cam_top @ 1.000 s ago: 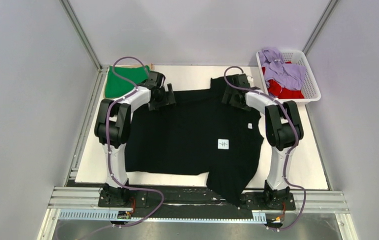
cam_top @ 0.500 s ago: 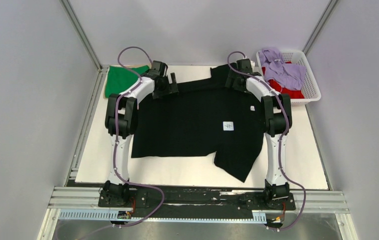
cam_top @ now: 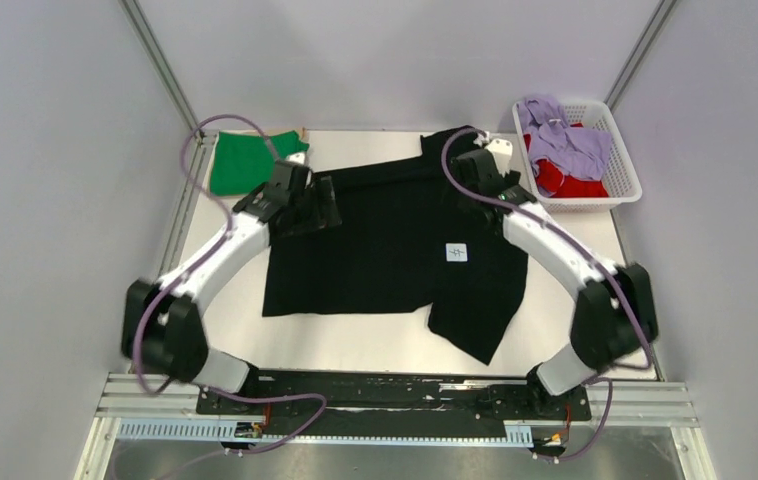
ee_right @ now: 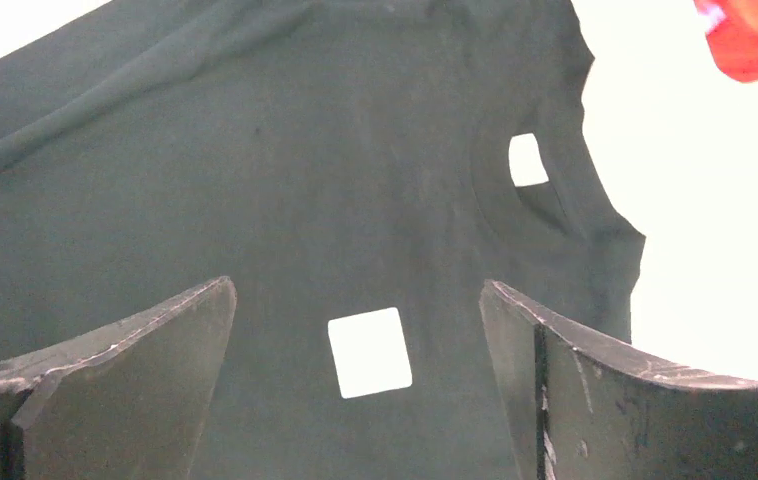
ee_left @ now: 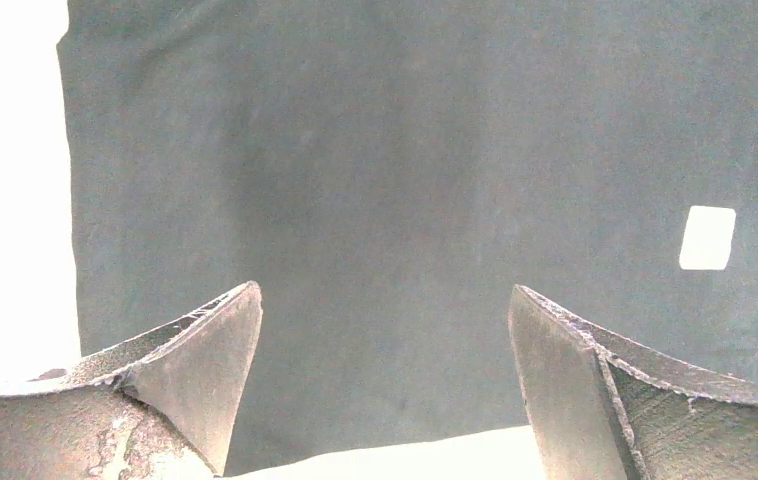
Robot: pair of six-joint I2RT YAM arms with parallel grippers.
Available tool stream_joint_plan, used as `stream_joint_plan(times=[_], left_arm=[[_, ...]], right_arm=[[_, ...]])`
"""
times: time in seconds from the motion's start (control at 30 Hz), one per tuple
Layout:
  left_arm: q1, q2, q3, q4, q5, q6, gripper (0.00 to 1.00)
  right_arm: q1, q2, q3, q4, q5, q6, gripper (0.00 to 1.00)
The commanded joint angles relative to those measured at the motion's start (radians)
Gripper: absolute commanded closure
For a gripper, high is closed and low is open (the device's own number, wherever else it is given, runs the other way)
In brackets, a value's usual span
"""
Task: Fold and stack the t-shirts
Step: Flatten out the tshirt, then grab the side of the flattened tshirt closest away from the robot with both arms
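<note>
The black t-shirt lies spread flat on the white table, with a white square label on it and one corner trailing toward the near edge. My left gripper hovers open and empty over its far left part. In the left wrist view black fabric and a strip of white table show between the fingers. My right gripper hovers open and empty over the far right part; in the right wrist view the label shows between the fingers. A green t-shirt lies folded at the far left.
A white lattice basket at the far right holds a lavender tee on a red tee. Bare table shows along the near edge. Both elbows are swung outward and low. Grey walls stand on three sides.
The shirt was dragged toward the far side, then both grippers rose off it. Both elbows swung outward and down.
</note>
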Motion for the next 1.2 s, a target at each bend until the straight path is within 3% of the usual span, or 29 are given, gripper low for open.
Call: stream_joint_plan(times=[0.0, 0.07, 0.17, 0.43, 0.9, 1.17], left_arm=[[-0.001, -0.331, -0.257, -0.099, -0.153, -0.124, 0.00], [-0.001, -0.432, -0.340, -0.175, -0.196, -0.163, 0.00], [-0.001, -0.534, -0.444, -0.294, -0.223, -0.259, 0.00], [0.001, -0.728, -0.608, -0.381, -0.304, -0.461, 0.03], [0.005, -0.499, -0.652, -0.227, -0.299, -0.585, 0.30], [0.006, -0.426, -0.667, -0.112, -0.322, -0.642, 0.35]], right_arm=[[-0.008, -0.271, -0.284, 0.011, 0.138, 0.271, 0.00], [-0.009, -0.377, -0.393, 0.023, 0.139, 0.337, 0.00], [-0.016, -0.482, -0.506, 0.076, 0.106, 0.309, 0.00], [-0.024, -0.583, -0.591, 0.105, 0.060, 0.278, 0.00], [-0.032, -0.552, -0.616, 0.172, -0.006, 0.231, 0.00], [-0.047, -0.520, -0.622, 0.189, -0.046, 0.213, 0.00]])
